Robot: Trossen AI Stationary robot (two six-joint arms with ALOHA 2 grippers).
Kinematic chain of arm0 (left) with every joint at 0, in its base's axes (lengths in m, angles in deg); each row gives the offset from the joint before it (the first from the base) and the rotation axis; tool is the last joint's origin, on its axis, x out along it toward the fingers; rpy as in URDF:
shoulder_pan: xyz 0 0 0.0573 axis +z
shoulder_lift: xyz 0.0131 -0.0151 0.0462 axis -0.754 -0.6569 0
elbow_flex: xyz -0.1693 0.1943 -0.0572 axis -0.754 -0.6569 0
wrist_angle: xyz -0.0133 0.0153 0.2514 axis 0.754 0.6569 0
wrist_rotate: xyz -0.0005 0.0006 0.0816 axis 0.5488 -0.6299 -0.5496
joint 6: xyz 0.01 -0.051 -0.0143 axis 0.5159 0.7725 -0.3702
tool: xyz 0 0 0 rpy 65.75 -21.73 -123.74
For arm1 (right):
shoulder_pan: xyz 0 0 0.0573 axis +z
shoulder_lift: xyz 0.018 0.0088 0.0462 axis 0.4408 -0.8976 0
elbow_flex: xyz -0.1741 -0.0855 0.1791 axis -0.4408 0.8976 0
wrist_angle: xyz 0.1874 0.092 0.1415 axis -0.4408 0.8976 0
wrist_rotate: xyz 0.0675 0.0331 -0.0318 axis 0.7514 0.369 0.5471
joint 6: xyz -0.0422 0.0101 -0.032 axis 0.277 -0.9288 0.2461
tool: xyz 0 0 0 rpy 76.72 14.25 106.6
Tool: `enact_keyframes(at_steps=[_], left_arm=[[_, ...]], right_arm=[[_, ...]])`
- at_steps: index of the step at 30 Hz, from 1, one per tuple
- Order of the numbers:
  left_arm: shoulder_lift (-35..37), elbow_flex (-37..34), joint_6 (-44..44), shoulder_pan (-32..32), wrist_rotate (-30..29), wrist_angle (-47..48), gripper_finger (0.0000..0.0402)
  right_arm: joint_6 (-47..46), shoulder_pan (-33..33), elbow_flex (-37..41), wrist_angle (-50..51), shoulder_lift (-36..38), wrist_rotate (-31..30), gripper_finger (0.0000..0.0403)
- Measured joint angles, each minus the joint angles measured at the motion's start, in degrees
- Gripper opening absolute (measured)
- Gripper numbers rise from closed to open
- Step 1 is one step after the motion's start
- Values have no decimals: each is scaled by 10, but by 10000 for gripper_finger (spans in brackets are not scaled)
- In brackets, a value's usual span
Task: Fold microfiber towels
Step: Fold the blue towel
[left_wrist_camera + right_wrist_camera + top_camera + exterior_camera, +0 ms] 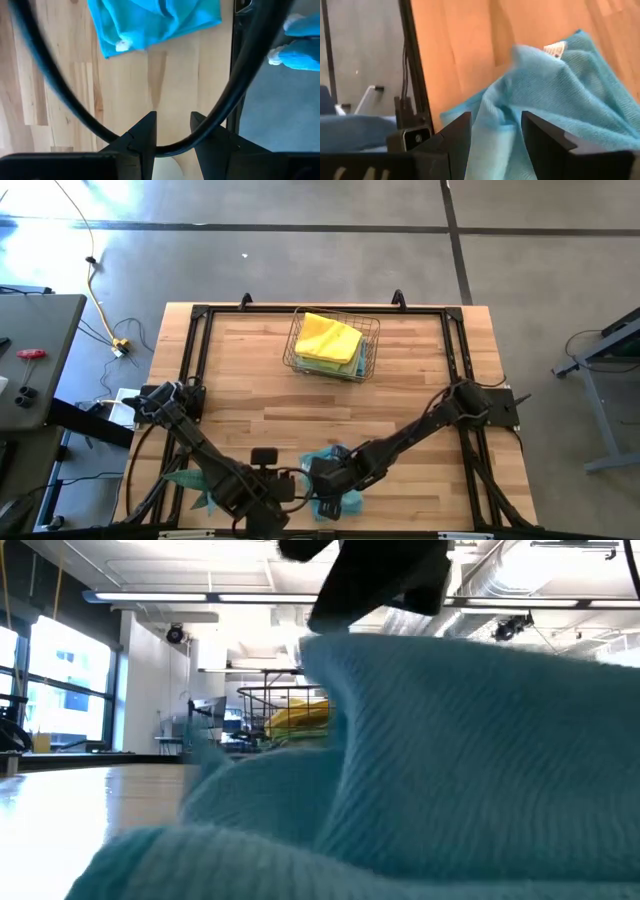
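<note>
- Microfiber towel in light blue [330, 465], soft and rumpled, lies on the wooden slatted table [330, 395] at the near edge, well apart from the copper wire basket [333, 345].
- Folded bright yellow towel [328, 336] lies on top of other cloths in that basket, which stands near the table's far edge.
- Right gripper [495, 135] is low over the blue towel, its two dark fingers parted with blue cloth showing between them; whether they pinch the cloth cannot be told.
- Left gripper [172, 125] hangs over bare wood just beside the blue towel, fingers a narrow gap apart and holding nothing.
- Black cable [65, 95] loops across the left wrist view.
</note>
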Motion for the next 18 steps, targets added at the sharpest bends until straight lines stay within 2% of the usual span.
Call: enact_keyframes(at_steps=[5,8,13,16,18], left_arm=[[0,0,27,-1,1,2,110],[0,0,54,-3,-4,-1,110],[0,0,68,-11,-38,-26,110],[0,1,68,-21,-63,-67,110],[0,1,68,-26,-75,-89,110]], right_arm=[[11,-10,0,6,0,23,167],[7,-10,0,63,14,25,167],[-51,26,1,163,25,-20,167],[-69,57,1,156,23,-34,167],[-89,72,1,157,23,-83,167]])
